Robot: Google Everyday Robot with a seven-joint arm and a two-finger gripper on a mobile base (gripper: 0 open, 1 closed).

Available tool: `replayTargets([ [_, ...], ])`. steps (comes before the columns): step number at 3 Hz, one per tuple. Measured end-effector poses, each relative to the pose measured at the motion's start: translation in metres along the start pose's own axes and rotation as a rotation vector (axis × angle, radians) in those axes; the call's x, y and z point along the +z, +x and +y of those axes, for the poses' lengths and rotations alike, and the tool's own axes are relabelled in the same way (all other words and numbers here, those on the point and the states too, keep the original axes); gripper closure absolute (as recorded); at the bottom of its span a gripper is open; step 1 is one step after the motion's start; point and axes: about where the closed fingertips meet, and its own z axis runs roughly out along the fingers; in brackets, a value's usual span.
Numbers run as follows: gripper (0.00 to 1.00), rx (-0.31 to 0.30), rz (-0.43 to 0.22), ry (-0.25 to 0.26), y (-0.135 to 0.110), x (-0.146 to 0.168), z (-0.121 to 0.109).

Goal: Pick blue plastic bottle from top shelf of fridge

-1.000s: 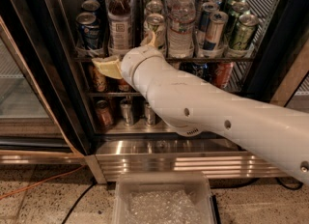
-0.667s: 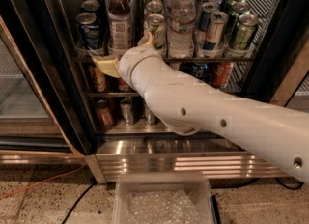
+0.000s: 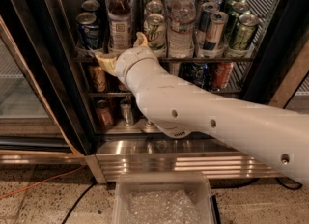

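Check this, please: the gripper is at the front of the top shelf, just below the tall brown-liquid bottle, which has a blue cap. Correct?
Not quite: in the camera view the brown-liquid bottle has a white cap, not a blue one. The rest stands: the gripper is at the front of the top shelf, just below that bottle.

Speckled terrazzo floor (image 3: 38,211), warm dim light. Orange cable (image 3: 29,188) trails at left. Clear plastic bin (image 3: 164,201) on floor, centre. Gripper (image 3: 123,51) raised, upper centre-left.

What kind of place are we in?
Probably a shop or pantry: a glass-door drinks fridge, racks packed with cans and water bottles. The gripper is at the top shelf, by the brown-liquid bottle.
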Motion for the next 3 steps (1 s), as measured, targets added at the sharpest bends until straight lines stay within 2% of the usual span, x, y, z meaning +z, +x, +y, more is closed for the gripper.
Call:
replayTargets([
  [1,0.27,0.009,0.001,0.048,0.002,0.003,-0.001],
  [3,0.25,0.017,-0.014,0.096,0.000,0.020,-0.002],
])
